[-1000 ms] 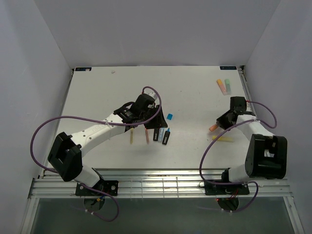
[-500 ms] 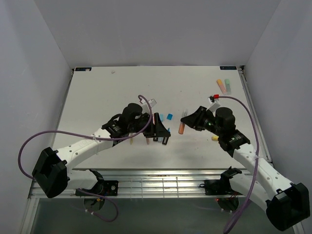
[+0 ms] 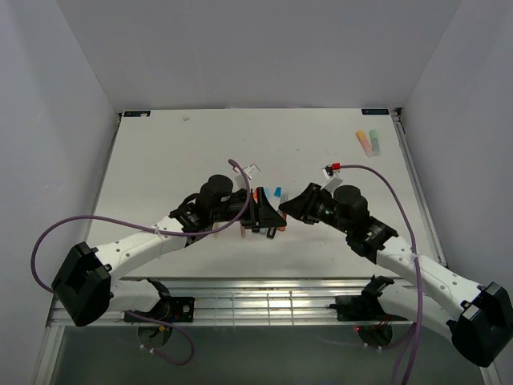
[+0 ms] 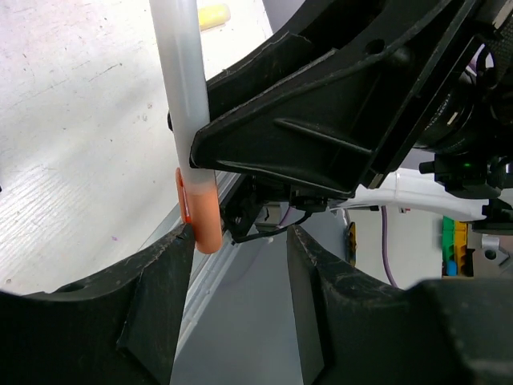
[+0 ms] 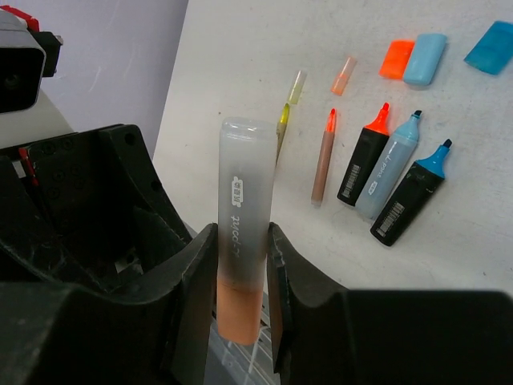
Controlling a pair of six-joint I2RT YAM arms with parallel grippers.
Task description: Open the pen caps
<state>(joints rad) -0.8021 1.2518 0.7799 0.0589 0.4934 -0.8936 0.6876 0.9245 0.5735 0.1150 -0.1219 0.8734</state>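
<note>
The right pincer [image 5: 240, 239] is clamped on a pen [image 5: 244, 180], a smooth frosted plastic tube with rounded corners. The pen's stubby orange cap [image 4: 199, 215], ridged by a small clip, sits between the matte black fingers [image 4: 152, 305] of the left pincer [image 4: 240, 245], which stand apart. The cap is hard by one finger, but I cannot tell whether they touch. Beyond the right pincer, on the pale table [image 5: 240, 48], lie blocky loose caps [image 5: 397, 58] in orange and light blue, just beside uncapped, chisel-tipped highlighters [image 5: 365, 156].
</note>
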